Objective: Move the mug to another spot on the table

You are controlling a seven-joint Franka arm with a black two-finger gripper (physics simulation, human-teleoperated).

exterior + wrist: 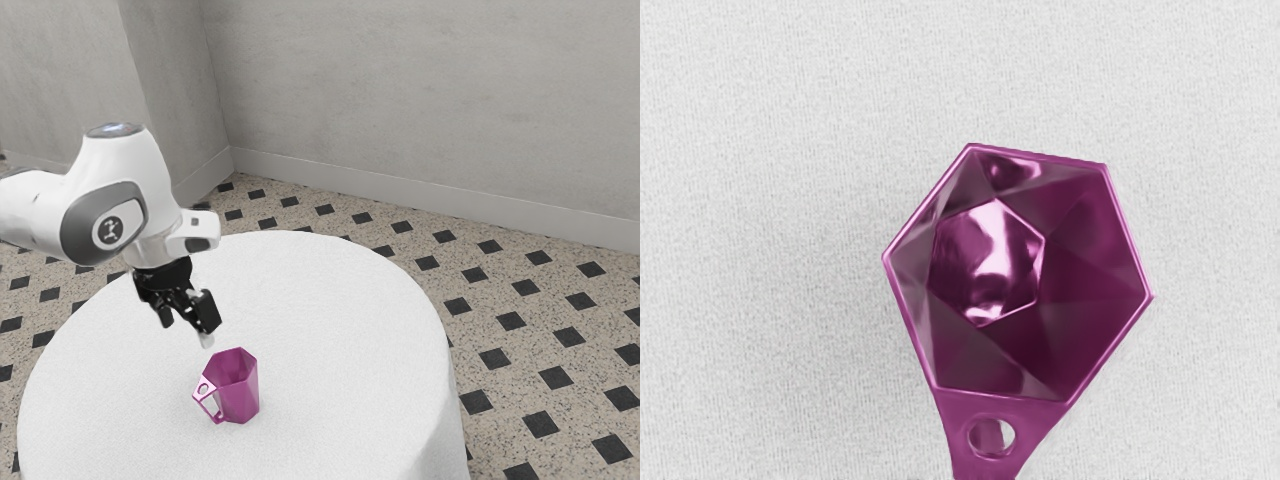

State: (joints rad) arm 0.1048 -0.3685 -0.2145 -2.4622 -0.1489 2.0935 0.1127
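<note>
Figure: a single white arm [105, 215] at a round white surface [340, 320], seen from the side and from the wrist.

Exterior view. The arm enters from the exterior view's left and bends down over the surface. Its black hand [188, 322] points downward, its two fingers [210, 318] standing apart with nothing between them; the hand is wide and grips nothing. It hangs in the air above the surface, touching neither the surface nor the mug.

The mug [232, 383] is a glossy magenta vessel with flat, faceted sides. It stands upright on the surface, mouth up, near the middle. It lies just below the hand and slightly toward the exterior view's right, with a clear gap between its rim and the fingertips. Its handle [207, 392], a flat tab pierced by a round hole, juts from the side that faces the exterior view's lower left.

Wrist view. The camera looks almost straight down into the mug [1015, 280]. The rim forms an angular outline and the smaller floor of the vessel shows as a bright polygon inside. The mug holds nothing. The pierced handle [990, 440] projects from one facet. The pale, finely grained surface [760, 150] surrounds the mug on all sides.

Setting. The floor [520, 300] is speckled tile with small black diamonds. Plain grey walls [420, 90] meet it at a light skirting [430, 195].
</note>
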